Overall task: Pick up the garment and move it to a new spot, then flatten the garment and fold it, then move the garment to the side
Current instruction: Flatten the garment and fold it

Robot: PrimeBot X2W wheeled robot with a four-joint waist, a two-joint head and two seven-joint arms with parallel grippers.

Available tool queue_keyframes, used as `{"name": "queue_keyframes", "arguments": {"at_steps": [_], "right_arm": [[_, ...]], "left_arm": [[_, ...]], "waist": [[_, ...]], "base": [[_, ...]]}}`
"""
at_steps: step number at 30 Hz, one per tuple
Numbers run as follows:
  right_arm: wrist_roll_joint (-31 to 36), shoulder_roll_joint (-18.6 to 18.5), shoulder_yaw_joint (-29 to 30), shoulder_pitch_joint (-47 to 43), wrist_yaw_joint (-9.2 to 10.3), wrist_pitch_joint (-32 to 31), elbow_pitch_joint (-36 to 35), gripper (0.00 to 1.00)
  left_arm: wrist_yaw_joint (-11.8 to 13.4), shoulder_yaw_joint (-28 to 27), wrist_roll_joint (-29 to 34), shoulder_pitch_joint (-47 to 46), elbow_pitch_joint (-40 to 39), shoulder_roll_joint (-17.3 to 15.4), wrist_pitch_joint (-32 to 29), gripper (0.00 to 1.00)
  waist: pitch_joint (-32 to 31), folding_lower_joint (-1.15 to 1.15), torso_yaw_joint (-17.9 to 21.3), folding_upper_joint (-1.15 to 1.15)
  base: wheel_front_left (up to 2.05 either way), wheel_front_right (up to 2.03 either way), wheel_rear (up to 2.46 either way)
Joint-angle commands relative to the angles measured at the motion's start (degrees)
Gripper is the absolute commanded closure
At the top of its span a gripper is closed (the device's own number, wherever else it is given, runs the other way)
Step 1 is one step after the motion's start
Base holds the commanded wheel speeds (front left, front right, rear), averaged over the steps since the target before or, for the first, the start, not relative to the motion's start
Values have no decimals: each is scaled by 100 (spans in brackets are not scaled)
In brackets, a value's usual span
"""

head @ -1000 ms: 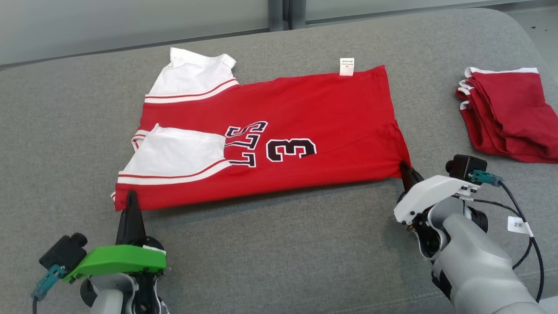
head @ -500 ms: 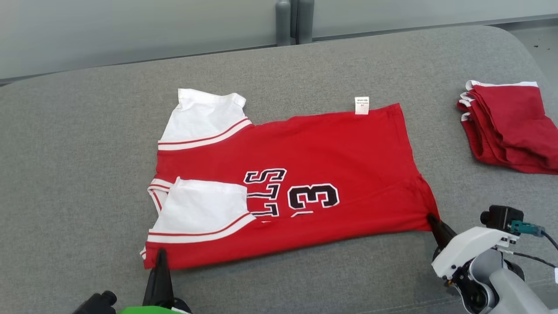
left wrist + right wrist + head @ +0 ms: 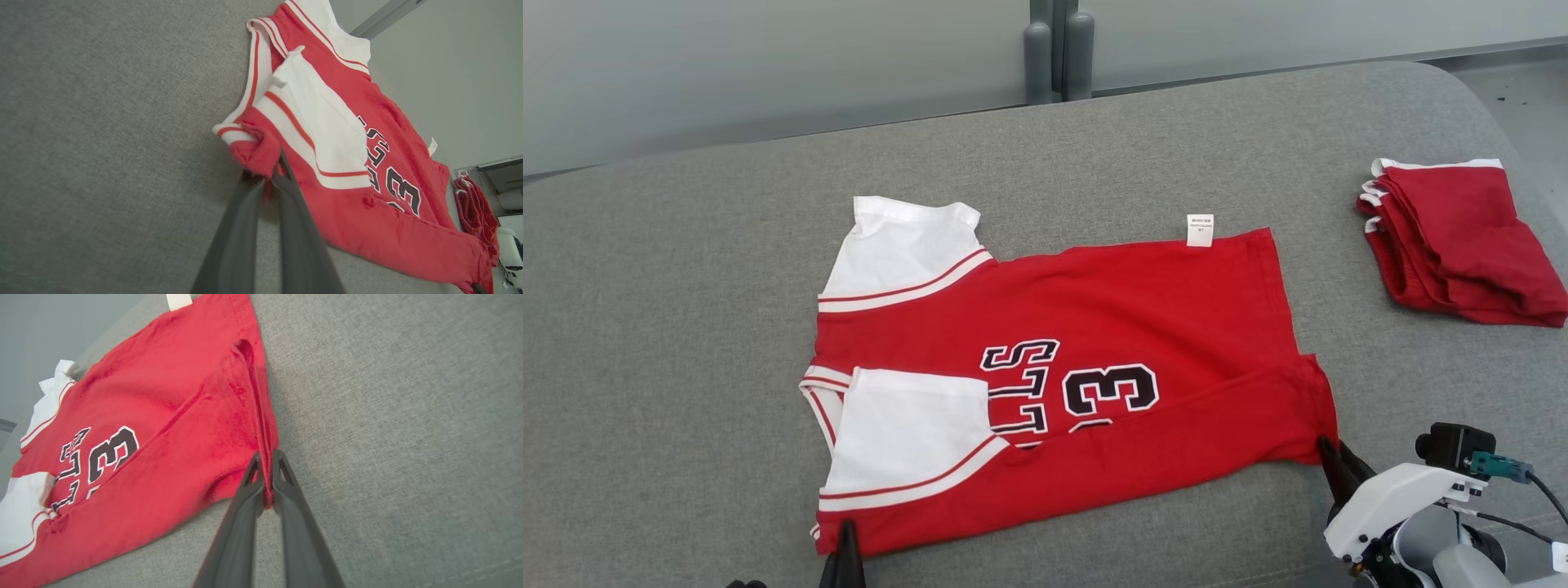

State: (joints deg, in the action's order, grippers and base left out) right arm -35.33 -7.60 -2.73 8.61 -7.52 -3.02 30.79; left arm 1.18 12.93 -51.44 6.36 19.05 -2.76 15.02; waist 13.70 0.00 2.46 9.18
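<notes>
The garment [image 3: 1094, 327] is a red jersey with white sleeves and a black "3", spread on the grey padded surface [image 3: 686, 343]. My left gripper [image 3: 848, 535] is at its near left corner, shut on a bunched bit of red hem, as the left wrist view shows [image 3: 273, 171]. My right gripper [image 3: 1327, 447] is at the near right corner. In the right wrist view the right gripper [image 3: 265, 457] has the red hem pinched between its two fingers. The garment's near strip rises in a loose ridge between the two corners.
A stack of folded red garments [image 3: 1462, 237] lies at the right of the surface, near its rounded edge. Two grey posts [image 3: 1058, 49] stand behind the surface against a pale wall. Bare grey fabric lies left of the jersey and along the near edge.
The head camera has shifted, so the whole picture sits lower. The jersey's near side still has a crease across it, now plainer than before. Both grippers stay at the corners.
</notes>
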Motion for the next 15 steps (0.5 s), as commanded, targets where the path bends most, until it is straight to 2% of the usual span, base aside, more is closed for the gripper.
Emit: {"name": "queue_keyframes", "arguments": {"at_steps": [1, 9, 15], "right_arm": [[56, -6, 68, -107, 6, -26, -49, 0], [490, 56, 604, -388, 4, -145, -403, 0], [729, 111, 901, -373, 4, -200, -859, 0]], "left_arm": [[27, -24, -50, -71, 32, -27, 14, 0], [133, -306, 183, -77, 81, -109, 15, 0], [107, -423, 659, -359, -200, -345, 15, 0]], "waist": [[0, 0, 20, -1], [26, 0, 166, -1], [38, 0, 254, -1]], "base": [[0, 0, 0], [0, 0, 0], [0, 0, 0]]}}
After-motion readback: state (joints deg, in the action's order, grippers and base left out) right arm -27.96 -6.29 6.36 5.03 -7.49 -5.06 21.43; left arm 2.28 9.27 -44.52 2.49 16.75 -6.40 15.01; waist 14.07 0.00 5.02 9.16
